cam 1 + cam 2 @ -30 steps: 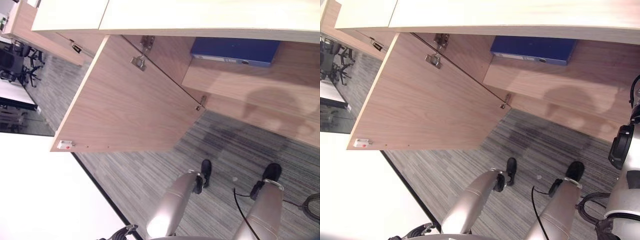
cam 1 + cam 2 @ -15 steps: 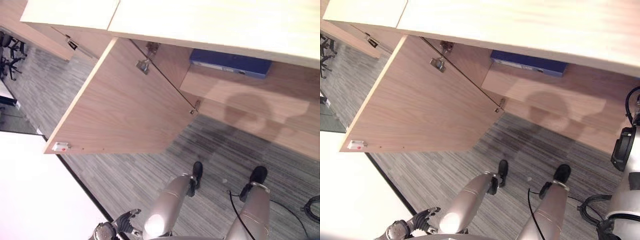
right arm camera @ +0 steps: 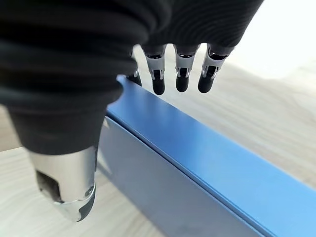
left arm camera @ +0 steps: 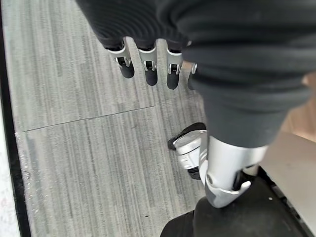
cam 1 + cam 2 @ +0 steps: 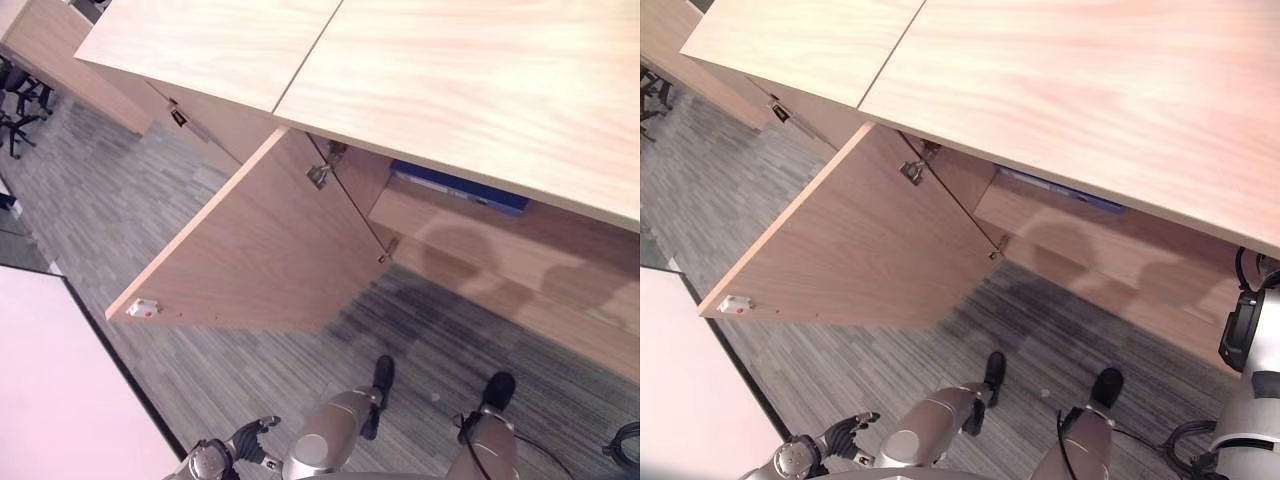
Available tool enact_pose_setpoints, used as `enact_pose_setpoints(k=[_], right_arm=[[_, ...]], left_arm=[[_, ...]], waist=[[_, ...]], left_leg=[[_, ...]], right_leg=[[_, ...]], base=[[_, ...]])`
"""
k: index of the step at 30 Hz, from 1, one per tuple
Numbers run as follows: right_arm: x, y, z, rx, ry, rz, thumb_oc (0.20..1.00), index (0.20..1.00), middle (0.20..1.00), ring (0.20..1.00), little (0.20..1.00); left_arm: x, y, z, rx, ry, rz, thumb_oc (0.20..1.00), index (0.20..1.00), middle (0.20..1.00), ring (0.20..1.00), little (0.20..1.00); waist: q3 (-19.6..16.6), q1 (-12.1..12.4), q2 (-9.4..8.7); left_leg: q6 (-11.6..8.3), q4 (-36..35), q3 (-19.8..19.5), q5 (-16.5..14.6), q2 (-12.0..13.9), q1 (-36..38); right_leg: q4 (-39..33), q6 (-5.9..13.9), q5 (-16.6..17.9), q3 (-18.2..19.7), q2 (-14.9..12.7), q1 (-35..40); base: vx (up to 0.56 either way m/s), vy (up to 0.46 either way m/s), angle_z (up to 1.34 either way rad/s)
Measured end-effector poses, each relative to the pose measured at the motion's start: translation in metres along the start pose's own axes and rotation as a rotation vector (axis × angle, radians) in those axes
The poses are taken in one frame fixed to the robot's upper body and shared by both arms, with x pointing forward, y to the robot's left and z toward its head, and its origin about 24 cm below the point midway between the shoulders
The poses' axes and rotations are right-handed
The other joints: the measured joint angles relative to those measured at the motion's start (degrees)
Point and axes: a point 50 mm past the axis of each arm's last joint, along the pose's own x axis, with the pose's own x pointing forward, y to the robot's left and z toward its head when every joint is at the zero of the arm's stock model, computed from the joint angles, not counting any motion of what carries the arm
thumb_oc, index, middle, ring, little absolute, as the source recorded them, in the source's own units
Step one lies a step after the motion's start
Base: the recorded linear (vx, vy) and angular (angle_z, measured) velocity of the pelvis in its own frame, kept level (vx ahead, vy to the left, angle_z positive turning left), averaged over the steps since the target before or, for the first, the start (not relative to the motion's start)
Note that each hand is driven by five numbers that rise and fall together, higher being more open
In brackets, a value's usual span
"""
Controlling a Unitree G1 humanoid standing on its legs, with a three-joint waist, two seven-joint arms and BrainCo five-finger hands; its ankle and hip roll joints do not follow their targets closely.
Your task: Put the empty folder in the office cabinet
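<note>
Right wrist view: the blue folder (image 3: 207,163) lies flat on a pale wooden shelf (image 3: 276,108) inside the cabinet (image 5: 450,70). Your right robot hand (image 3: 178,74) hangs just above the folder's upper face, near its long edge. Its fingers (image 3: 158,81) point down, nearly straight, and grip nothing. The thumb (image 3: 69,192) sits on the other side of that edge, beside the folder's side face, and I cannot tell whether it touches.

In the left eye view, another folder (image 5: 455,188) shows as a blue strip on the shelf under the cabinet top, with the door (image 5: 265,250) swung wide open over the grey carpet (image 5: 100,210).

By my reading, the folder is placed and the step is letting go. Lift the hand straight up and back, keeping fingers loose, so the thumb does not drag the folder off the shelf. Mind the cabinet top overhead as you pull out.

Your left robot hand (image 4: 148,64) hangs low beside the body over the carpet, fingers relaxed and empty.
</note>
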Motion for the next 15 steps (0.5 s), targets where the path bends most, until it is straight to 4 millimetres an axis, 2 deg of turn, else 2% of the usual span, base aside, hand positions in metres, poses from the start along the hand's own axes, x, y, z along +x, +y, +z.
enact_pose_setpoints(k=[2,4,7,11,12,15], right_arm=[[0.003,-0.007,-0.008,-0.032,0.006,-0.009,1.000,1.000,1.000,1.000,1.000],[0.007,-0.019,-0.032,-0.059,0.058,-0.023,1.000,1.000,1.000,1.000,1.000],[0.007,-0.023,-0.051,-0.073,0.101,-0.020,1.000,1.000,1.000,1.000,1.000],[0.006,-0.025,-0.063,-0.062,0.131,-0.016,1.000,1.000,1.000,1.000,1.000],[0.004,-0.026,-0.084,-0.084,0.158,0.014,1.000,1.000,1.000,1.000,1.000],[0.002,-0.037,-0.108,-0.118,0.203,0.008,1.000,1.000,1.000,1.000,1.000]], left_arm=[[0.000,0.001,-0.002,-0.005,0.013,0.001,1.000,1.000,1.000,1.000,1.000],[-0.001,0.000,-0.009,-0.016,0.045,0.001,1.000,1.000,1.000,1.000,1.000],[0.000,0.000,-0.014,-0.012,0.074,0.005,1.000,1.000,1.000,1.000,1.000],[0.003,-0.001,-0.016,-0.044,0.095,0.017,1.000,1.000,1.000,1.000,1.000],[0.003,-0.001,-0.023,-0.052,0.137,0.018,1.000,1.000,1.000,1.000,1.000],[0.004,-0.005,-0.026,-0.075,0.157,0.015,1.000,1.000,1.000,1.000,1.000]], waist=[[-0.57,-0.26,-0.65],[-2.75,-0.77,-2.41],[-3.88,-1.88,-4.03],[-4.52,-2.40,-6.09],[-4.71,-3.17,-7.55],[-5.97,-3.54,-9.45]], left_leg=[[0.00,-1.19,-0.09,0.00,0.25,1.83],[-0.06,-3.05,-0.04,0.36,0.79,3.54],[-0.03,-3.83,0.14,0.38,0.98,4.28],[0.04,-4.94,0.78,0.42,1.02,5.76],[0.03,-5.77,1.66,0.41,1.20,7.30],[0.03,-6.81,2.62,0.37,1.39,8.65]], right_leg=[[-2.32,0.36,0.60,-0.50,0.50,2.41],[-6.58,0.32,2.41,-1.12,1.48,5.13],[-9.45,0.38,3.96,-1.20,2.07,6.68],[-13.27,0.51,5.59,-0.95,2.61,8.97],[-15.20,0.47,6.34,-0.54,3.16,10.59],[-16.52,0.43,6.85,0.54,3.62,11.39]], base=[[0.08,-0.022,-0.05],[0.06,-0.003,-0.09],[0.08,-0.012,-0.08],[0.08,-0.004,-0.12],[0.13,0.000,-0.21],[0.11,0.009,-0.26]])
